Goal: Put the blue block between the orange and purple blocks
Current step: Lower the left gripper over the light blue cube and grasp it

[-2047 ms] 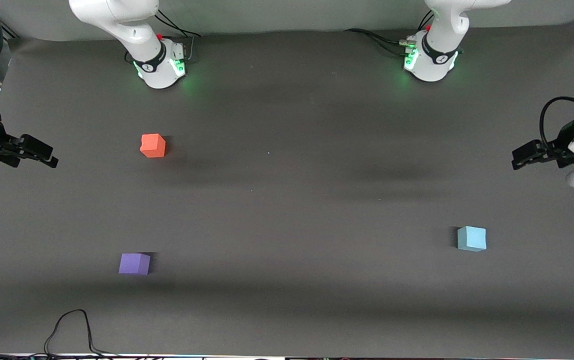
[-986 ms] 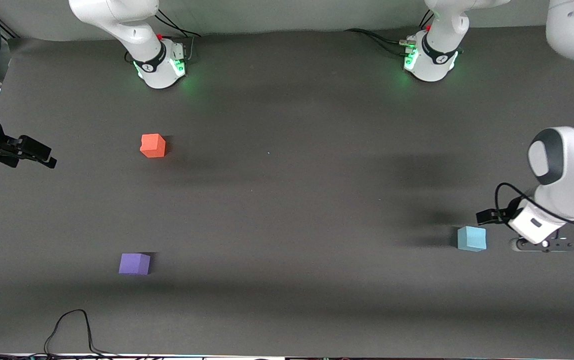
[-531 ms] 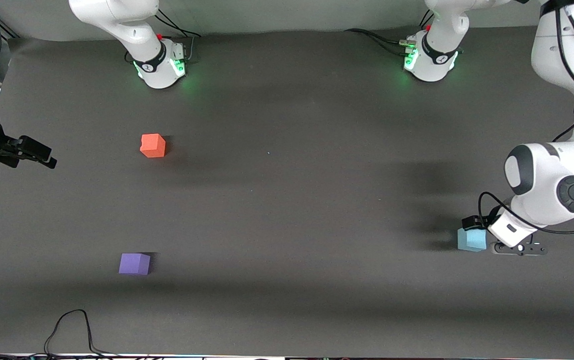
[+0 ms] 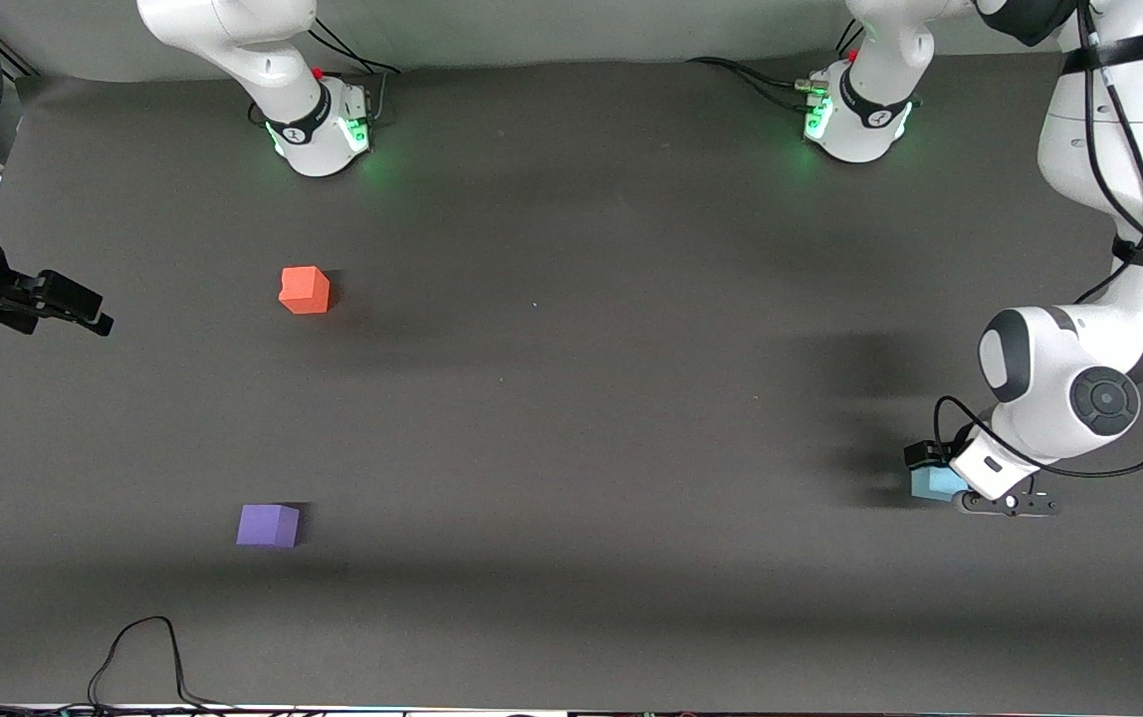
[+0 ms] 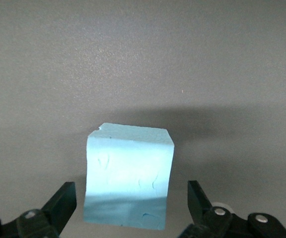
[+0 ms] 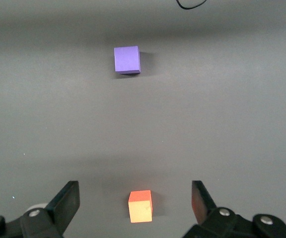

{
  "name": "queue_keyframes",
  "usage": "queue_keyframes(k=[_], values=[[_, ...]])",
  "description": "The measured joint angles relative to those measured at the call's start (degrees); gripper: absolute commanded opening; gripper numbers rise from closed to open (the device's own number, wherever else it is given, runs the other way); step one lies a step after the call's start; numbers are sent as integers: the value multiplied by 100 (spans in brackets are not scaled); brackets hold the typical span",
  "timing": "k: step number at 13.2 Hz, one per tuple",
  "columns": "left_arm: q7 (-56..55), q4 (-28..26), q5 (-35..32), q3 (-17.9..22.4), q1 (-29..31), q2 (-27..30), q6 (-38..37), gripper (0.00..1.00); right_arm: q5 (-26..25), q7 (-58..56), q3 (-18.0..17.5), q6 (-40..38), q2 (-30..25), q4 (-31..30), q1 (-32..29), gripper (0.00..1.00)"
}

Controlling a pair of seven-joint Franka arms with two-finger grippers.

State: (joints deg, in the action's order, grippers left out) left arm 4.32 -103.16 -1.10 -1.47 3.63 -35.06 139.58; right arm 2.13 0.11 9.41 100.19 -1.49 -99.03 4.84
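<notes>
The blue block (image 4: 933, 485) lies on the dark table toward the left arm's end. My left gripper (image 4: 932, 468) is low over it. In the left wrist view the blue block (image 5: 129, 176) stands between the open fingers (image 5: 63, 202) with a gap on each side; the left gripper (image 5: 130, 203) is not touching it. The orange block (image 4: 305, 290) and purple block (image 4: 268, 525) lie toward the right arm's end, the purple one nearer the camera. My right gripper (image 4: 74, 307) waits open high above the table; its wrist view shows the gripper (image 6: 134, 199), the orange block (image 6: 140, 206) and the purple block (image 6: 127, 59).
The arm bases (image 4: 318, 124) (image 4: 855, 115) stand at the table's back edge. A black cable (image 4: 143, 652) loops onto the table's near edge by the purple block.
My left arm has swung in from the table's end and come down over the blue block, fingers open either side of it. The right arm and all blocks have not moved.
</notes>
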Motion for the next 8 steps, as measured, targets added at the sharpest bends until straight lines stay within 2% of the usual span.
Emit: queue_keyframes(k=[6, 8], values=[[8, 30, 0, 0, 0, -43, 57, 100, 0, 0, 0, 0, 0, 0, 0, 100], [8, 51, 0, 0, 0, -63, 62, 89, 0, 0, 0, 0, 0, 0, 0, 100]])
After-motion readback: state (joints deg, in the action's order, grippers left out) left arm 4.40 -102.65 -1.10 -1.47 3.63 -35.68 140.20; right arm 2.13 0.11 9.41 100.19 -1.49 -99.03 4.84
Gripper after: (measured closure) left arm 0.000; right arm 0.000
